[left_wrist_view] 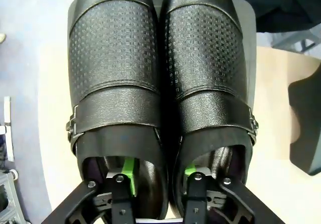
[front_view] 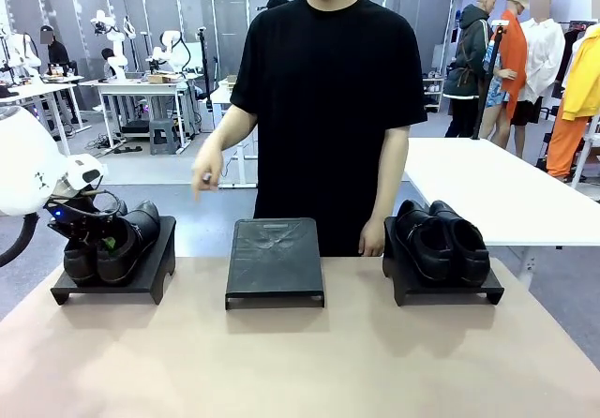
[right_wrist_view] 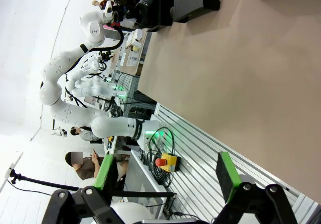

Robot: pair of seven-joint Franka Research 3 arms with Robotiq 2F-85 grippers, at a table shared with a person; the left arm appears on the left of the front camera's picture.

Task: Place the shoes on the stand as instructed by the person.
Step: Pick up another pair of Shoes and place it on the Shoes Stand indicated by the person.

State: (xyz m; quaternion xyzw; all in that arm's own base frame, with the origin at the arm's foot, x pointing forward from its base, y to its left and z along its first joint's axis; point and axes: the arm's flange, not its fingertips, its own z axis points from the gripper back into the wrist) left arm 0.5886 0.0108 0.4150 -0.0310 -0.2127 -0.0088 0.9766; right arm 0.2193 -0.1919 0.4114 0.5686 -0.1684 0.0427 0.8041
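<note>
Shoes, left pair [left_wrist_view: 160,98], side by side on left stand [front_view: 150,273] at table's [front_view: 300,362] left edge; heel openings nearest left gripper [left_wrist_view: 160,176], toes pointing away. Left gripper lowered onto pair, one green-padded finger [left_wrist_view: 129,174] inside each shoe's opening, inner walls of both shoes between the fingers; fingers part-way apart, no longer visibly squeezing. Seen from front, same gripper [front_view: 89,223] over heels of pair [front_view: 112,240]. Right gripper [right_wrist_view: 165,176] spread wide, holding nothing, over bare table [right_wrist_view: 241,73] well apart from all stands.

Farther across: middle stand [front_view: 275,261] bare, between the outer two; right pair [front_view: 442,240] on right stand [front_view: 445,291]. Beyond table, person [front_view: 328,109], one hand [front_view: 206,172] raised, finger pointing down toward left side, other hand [front_view: 372,240] hanging beside middle stand.

Step in hand, by judgement: release of left pair on left stand, apparently the stand indicated. Next move: opening fingers clear of both inner walls, lifting gripper out of both shoes, leaving pair on left stand, most likely the target. Risk: one shoe slipping from a shallow pinch.
</note>
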